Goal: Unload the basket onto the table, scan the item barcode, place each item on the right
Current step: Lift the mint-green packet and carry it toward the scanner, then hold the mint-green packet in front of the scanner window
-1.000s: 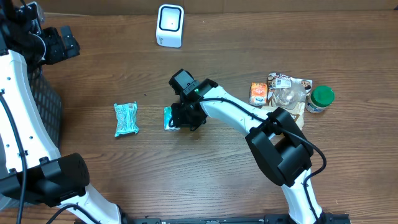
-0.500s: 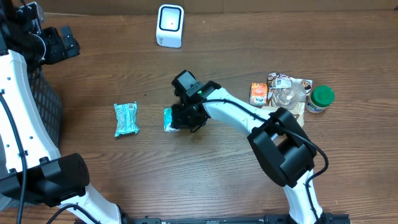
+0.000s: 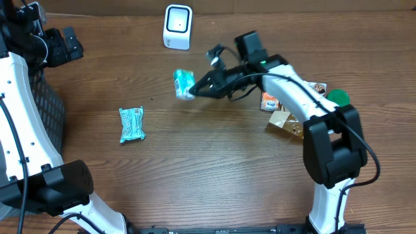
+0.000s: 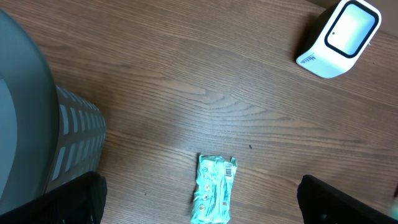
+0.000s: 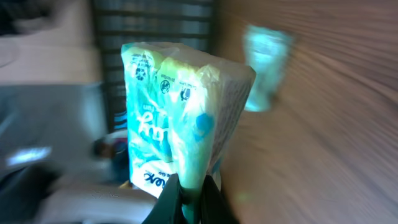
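Pinching teal packet [image 3: 184,84] tight in right claw [image 3: 195,91] above table [image 3: 214,175]; left claw [image 3: 63,44] spread wide, empty.

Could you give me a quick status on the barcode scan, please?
Right gripper shut on teal packet, held above the table. Left gripper open, empty, far left. Scanner beyond the packet, nothing between them.
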Controlling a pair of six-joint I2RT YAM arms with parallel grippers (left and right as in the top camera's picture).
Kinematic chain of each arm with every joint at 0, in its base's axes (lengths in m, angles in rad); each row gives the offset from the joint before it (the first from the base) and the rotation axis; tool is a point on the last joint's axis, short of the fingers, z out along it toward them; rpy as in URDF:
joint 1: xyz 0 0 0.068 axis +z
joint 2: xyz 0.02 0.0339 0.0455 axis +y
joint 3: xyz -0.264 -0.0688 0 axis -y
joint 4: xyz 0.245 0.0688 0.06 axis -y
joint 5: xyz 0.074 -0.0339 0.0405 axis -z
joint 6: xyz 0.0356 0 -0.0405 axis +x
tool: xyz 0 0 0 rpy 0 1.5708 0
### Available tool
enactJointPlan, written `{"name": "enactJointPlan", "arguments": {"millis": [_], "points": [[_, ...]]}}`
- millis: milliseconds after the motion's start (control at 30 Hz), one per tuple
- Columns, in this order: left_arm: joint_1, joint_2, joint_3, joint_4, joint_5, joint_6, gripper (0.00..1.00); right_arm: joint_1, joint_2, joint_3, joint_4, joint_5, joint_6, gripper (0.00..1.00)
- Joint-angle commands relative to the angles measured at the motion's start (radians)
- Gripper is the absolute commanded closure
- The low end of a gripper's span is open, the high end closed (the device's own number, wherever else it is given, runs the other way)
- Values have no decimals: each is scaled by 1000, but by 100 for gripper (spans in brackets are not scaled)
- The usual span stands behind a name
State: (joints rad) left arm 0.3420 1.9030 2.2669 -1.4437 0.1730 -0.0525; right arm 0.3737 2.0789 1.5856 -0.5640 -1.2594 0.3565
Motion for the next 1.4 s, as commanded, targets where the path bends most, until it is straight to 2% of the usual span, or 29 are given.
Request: {"name": "enactJointPlan", "arguments": {"millis": [0, 267, 667, 800, 900, 1033, 1133, 1233, 1367], "points": [[-3, 0, 6, 4, 11, -7, 1, -27, -35, 24, 48, -305, -23, 96], [-3, 0, 6, 4, 11, -7, 0, -102, -60, 26, 92, -311, 84, 96], [-3, 0, 6, 4, 11, -7, 0, -126, -245, 26, 137, -304, 81, 96], [-3, 0, 6, 4, 11, -7, 0, -113, -259, 26, 122, -201, 81, 96], [-3, 0, 6, 4, 11, -7, 0, -77, -259, 25, 40, -45, 31, 96], [-3, 0, 6, 4, 11, -7, 0, 3, -259, 26, -129, 306, -33, 96], [-3, 0, 6, 4, 11, -7, 0, 51, -259, 52, -225, 496, -97, 96], [-3, 0, 6, 4, 11, -7, 0, 64, -258, 150, -333, 690, -136, 96], [-3, 0, 6, 4, 11, -7, 0, 91, -216, 377, -444, 986, -231, 96]]}}
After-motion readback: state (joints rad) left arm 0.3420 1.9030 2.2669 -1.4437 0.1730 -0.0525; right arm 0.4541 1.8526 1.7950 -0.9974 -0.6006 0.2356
